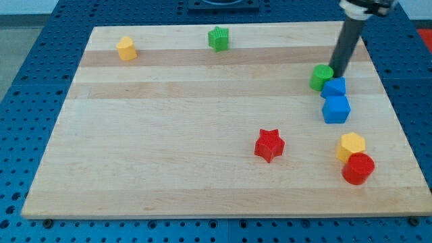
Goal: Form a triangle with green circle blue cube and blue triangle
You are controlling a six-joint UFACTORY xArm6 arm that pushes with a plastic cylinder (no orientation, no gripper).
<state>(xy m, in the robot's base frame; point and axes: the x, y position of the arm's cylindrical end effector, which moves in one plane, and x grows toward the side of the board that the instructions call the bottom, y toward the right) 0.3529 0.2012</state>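
The green circle (320, 77) sits at the view's right, touching the upper left of the blue triangle (333, 87). The blue cube (336, 109) lies just below the blue triangle, touching it. My tip (337, 73) rests on the board just right of the green circle and just above the blue triangle, close against both. The dark rod rises from it to the view's top right.
A red star (269, 144) lies near the middle bottom. A yellow hexagon (351, 145) and a red circle (358, 169) sit together at the bottom right. A green star (219, 38) and a yellow block (126, 48) lie along the top. The wooden board (169, 135) ends just right of the blue blocks.
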